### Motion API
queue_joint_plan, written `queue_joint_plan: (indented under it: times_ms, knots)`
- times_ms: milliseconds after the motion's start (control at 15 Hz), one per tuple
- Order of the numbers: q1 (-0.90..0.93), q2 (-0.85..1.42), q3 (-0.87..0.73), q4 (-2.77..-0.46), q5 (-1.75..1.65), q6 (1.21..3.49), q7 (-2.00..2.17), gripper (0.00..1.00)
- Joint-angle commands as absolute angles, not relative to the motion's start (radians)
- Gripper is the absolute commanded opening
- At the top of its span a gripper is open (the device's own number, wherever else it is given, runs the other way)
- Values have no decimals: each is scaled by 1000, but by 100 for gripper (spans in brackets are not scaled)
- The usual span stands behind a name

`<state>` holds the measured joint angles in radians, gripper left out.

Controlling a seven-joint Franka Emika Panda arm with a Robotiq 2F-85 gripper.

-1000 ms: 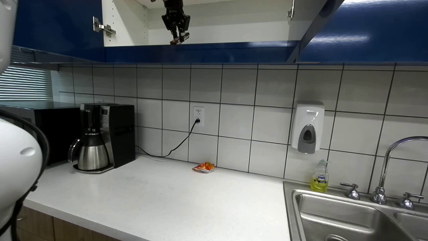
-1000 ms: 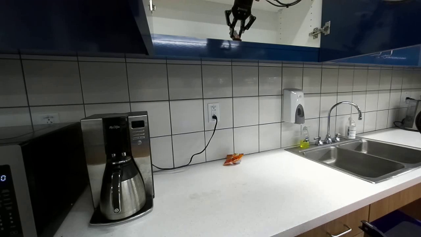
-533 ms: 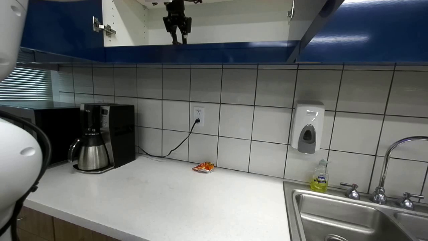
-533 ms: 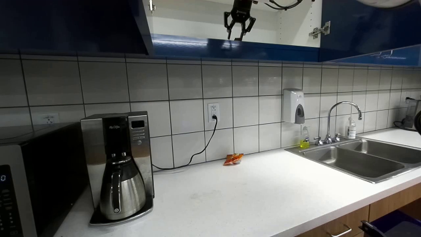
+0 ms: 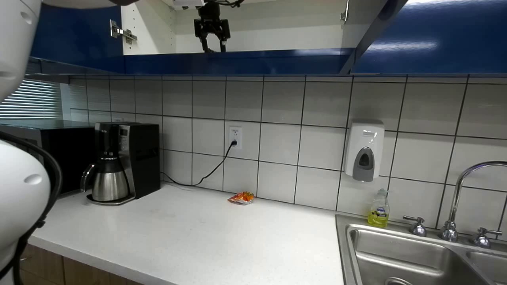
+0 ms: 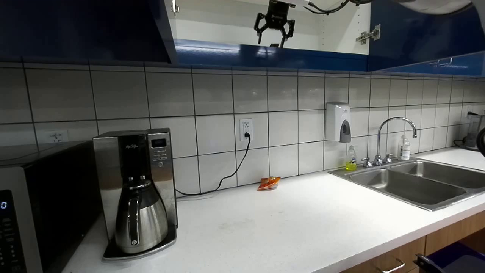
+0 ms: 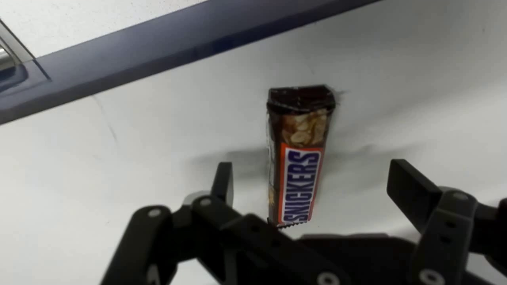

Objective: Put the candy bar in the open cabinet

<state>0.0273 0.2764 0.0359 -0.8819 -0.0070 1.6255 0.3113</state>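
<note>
White tiled wall (image 5: 281,142), pale countertop (image 6: 303,212), window blinds (image 5: 37,101)

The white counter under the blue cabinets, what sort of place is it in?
Most likely a kitchen, at home or work I cannot tell: a coffee maker and a microwave stand on the counter, with a double sink set into it.

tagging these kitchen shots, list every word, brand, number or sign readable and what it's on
"SNICKERS": on the candy bar, wrist view
"Mr. Coffee": on the coffee maker, small script
"0": on the microwave, at the picture's edge
"Dawn": probably, on the dish soap bottle, blurred
Too small or blurred to read: coffee maker buttons, microwave keypad, wall soap dispenser, white bottle, gripper marking, any print on the orange wrapper
</note>
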Motion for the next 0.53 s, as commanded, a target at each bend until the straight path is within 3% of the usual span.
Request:
queue_joint_plan:
  times_ms: [0, 467]
  knots:
    - [29, 267, 31, -869, -17, 1604, 331, 100]
    - [19, 189, 19, -948, -10, 1636, 315, 100]
